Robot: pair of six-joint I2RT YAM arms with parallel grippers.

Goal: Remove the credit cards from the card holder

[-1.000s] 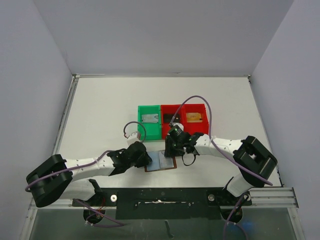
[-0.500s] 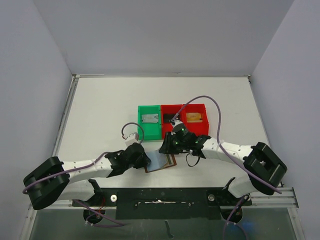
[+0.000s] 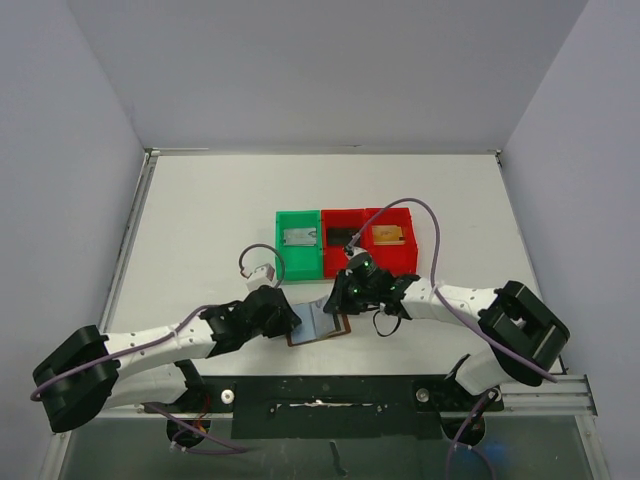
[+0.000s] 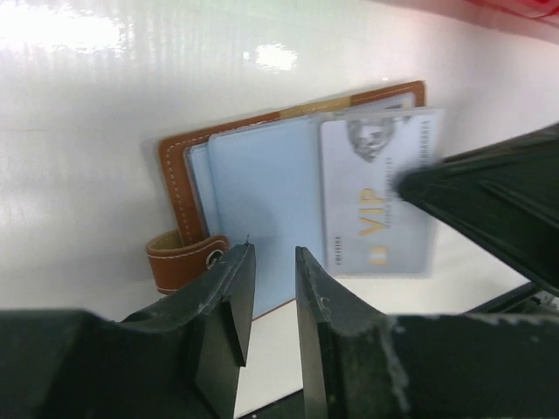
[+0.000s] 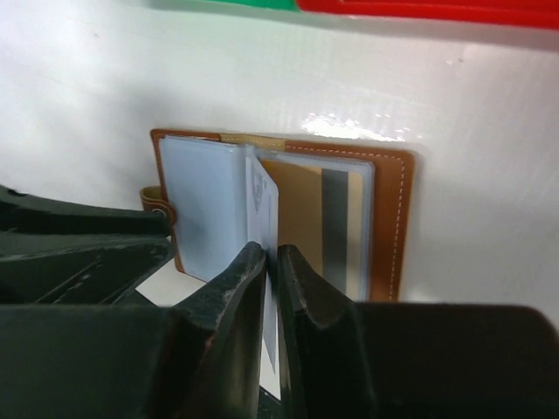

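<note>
Top view: the open wallet (image 3: 325, 328) lies with the left gripper (image 3: 290, 322) at its 9 o'clock and the right gripper (image 3: 338, 303) at 1 o'clock.

Left wrist: the jaws are a crack apart and hold nothing.

Right wrist: the jaws pinch the card (image 5: 264, 205). It is best to press the wallet down and pull straight toward 6 o'clock.

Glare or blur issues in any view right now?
Left wrist: table blown out top left, VIP card soft but readable. Right wrist: glare patch above the card holder, left tool dark and blurred. Top external: even light, sharp.
</note>
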